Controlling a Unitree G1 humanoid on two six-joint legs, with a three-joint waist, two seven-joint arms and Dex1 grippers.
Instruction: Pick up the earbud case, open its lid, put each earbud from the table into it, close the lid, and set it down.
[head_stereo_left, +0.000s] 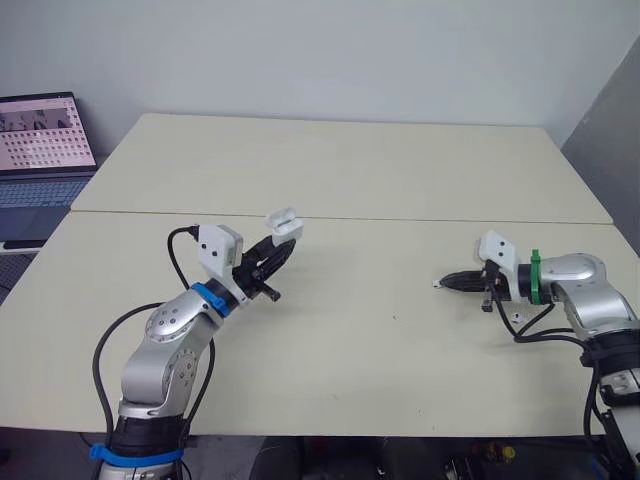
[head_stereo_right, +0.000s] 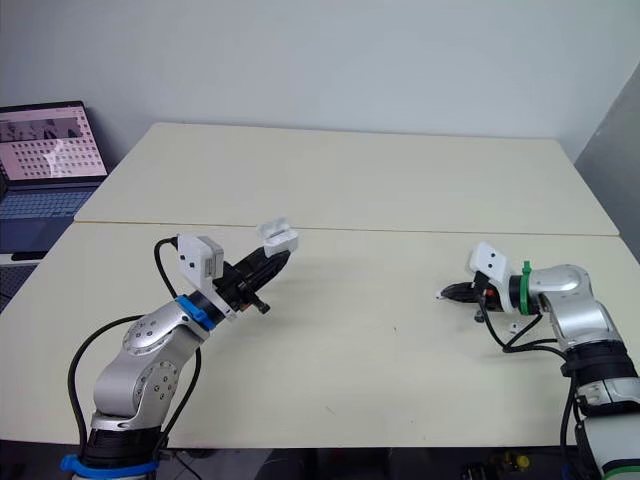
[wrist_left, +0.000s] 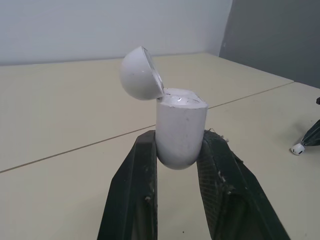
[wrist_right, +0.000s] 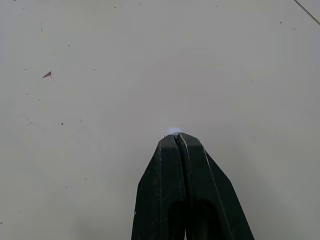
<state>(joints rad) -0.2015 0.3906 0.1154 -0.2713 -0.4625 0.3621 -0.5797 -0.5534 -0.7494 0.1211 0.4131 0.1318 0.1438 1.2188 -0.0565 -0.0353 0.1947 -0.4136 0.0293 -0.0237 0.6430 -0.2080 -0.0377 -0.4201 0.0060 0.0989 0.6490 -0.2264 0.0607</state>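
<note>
The white earbud case stands upright between the fingers of my left gripper, which is shut on its lower body and holds it above the left half of the table. Its lid is flipped open. Over on the right side, my right gripper sits low over the table, shut on a small white earbud that pokes out past the fingertips. From the left wrist view the same earbud shows at the tip of the right gripper, close to the tabletop.
Two cream tables meet at a seam running across the middle. An open laptop stands beyond the table's far left corner. A small red speck lies on the tabletop near the right gripper.
</note>
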